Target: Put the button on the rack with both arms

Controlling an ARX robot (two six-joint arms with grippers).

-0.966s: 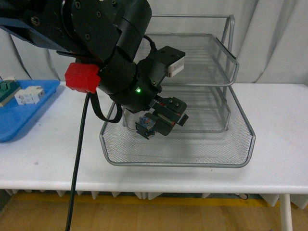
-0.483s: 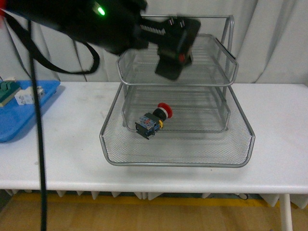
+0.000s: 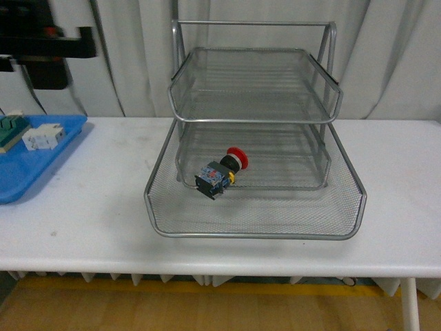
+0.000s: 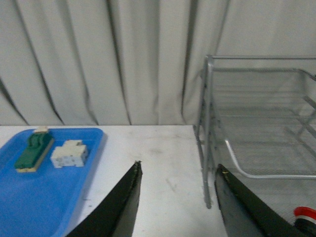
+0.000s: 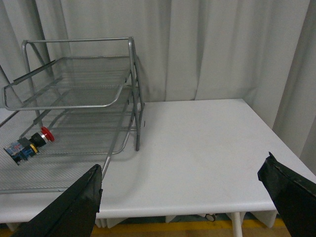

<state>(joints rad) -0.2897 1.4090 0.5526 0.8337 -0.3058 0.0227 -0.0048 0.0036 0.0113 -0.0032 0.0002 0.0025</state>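
Note:
The button (image 3: 219,172) lies on its side in the bottom tray of the rack (image 3: 255,227), red cap towards the back, with nothing touching it. The right wrist view shows the button (image 5: 27,143) in the rack (image 5: 74,106) too. Only its red cap shows in the left wrist view, as the button (image 4: 306,215) sits at the picture's edge. My left gripper (image 4: 178,166) is open and empty above the table beside the rack (image 4: 207,148). My right gripper (image 5: 182,165) is open wide and empty over the table's front edge, away from the rack.
A flat blue tray (image 3: 27,172) at the table's left end holds a green block (image 3: 10,131) and a white block (image 3: 43,136). A dark part of the left arm (image 3: 45,45) hangs at upper left. Grey curtains stand behind the table.
The left arm has risen from the rack's bottom tray and swung up and to the left. The button stays lying in the tray, let go.

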